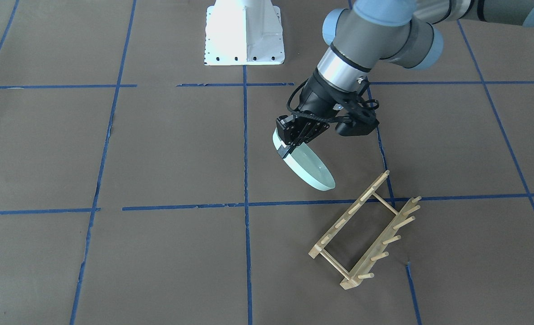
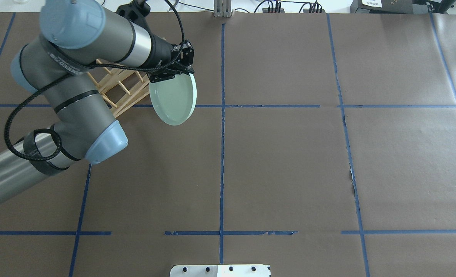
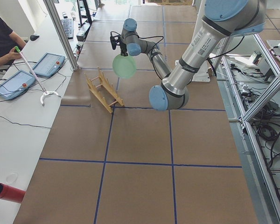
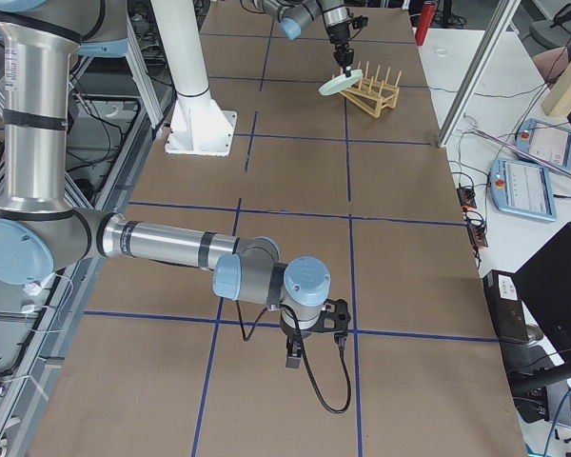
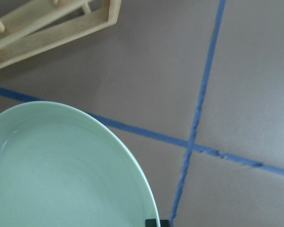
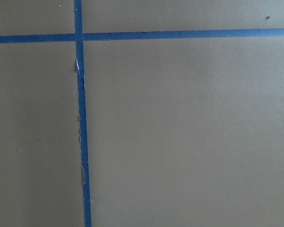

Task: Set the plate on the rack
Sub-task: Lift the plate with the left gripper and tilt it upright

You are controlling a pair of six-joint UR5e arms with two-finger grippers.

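The left pincer (image 1: 289, 151), just above the middle of the front-facing frame, is clamped on the upper rim of the plate (image 1: 311, 170). The plate hangs steeply tilted above the brown surface (image 1: 168, 149). The rack (image 1: 365, 231) stands on the surface toward the lower right of that frame, near the plate but apart from it. The right pincer (image 4: 293, 358) points down low in the right-side view. I cannot tell whether its fingers are apart or together.

Left arm (image 2: 77, 104) stretched forward, left gripper (image 1: 288, 150) clamped on plate (image 1: 311, 166) rim, right gripper (image 4: 294, 358) low, pointing down
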